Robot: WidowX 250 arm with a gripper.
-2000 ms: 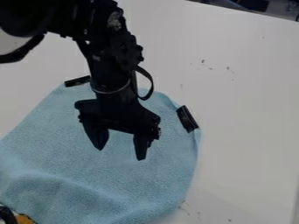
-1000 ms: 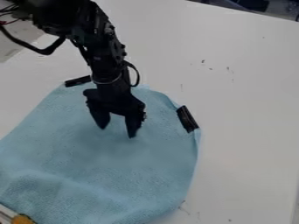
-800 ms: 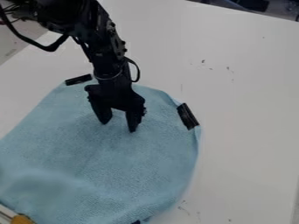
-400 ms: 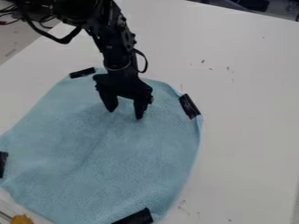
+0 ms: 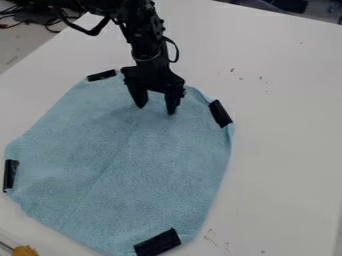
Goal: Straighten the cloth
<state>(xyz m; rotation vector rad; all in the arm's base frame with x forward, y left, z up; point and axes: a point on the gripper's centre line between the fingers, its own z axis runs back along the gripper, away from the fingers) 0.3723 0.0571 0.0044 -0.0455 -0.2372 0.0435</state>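
My gripper (image 5: 156, 110) hangs over the far part of the cloth, between the two far black pieces, its fingers spread apart and pointing down. Their tips are at or just above the fabric; I cannot tell if they touch it. The light blue cloth (image 5: 127, 160) lies mostly flat on the white table, with a faint crease down its middle. Black pieces sit at its corners: far left (image 5: 101, 75), far right (image 5: 220, 113), near left (image 5: 10, 175) and near right (image 5: 157, 242).
The white table (image 5: 280, 150) extends to the right of the cloth. At the bottom left corner lies a yellow-brown object (image 5: 25, 250) beside a clear edge. Cables (image 5: 50, 21) lie beyond the table's far left edge.
The gripper has moved toward the far edge, its fingers still apart. The cloth has shifted slightly the same way; its near part is flatter, and the near black pieces have come into view.
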